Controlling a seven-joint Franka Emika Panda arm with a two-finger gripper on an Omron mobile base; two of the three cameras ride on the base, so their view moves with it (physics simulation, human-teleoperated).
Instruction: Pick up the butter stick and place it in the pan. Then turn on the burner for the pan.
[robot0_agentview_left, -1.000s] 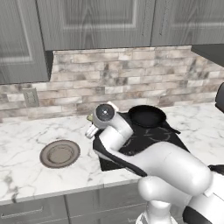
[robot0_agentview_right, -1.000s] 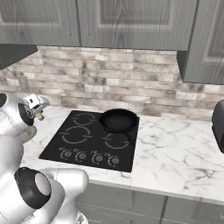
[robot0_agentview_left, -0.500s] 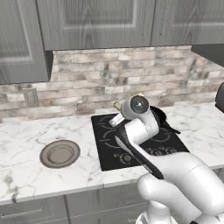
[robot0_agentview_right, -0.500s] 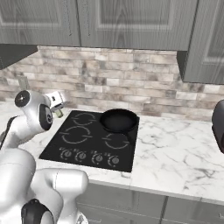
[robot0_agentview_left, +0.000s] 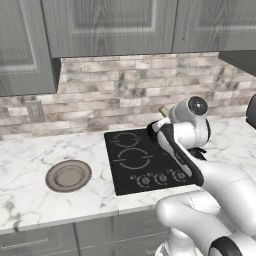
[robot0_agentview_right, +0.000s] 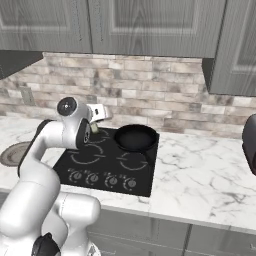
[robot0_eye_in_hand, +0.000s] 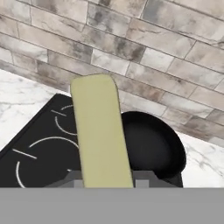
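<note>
The butter stick (robot0_eye_in_hand: 101, 133), a pale yellow-olive rectangular bar with rounded corners, stands at centre frame in the hand view, clamped at its lower end by the hand (robot0_agentview_right: 95, 126), which is closed on it above the cooktop (robot0_agentview_right: 107, 167). It appears light but soft and likely slippery, so a moderate grip across its long flat faces seems advisable. The black frying pan (robot0_agentview_right: 135, 138) sits empty at centre-right of the right base view.
</note>
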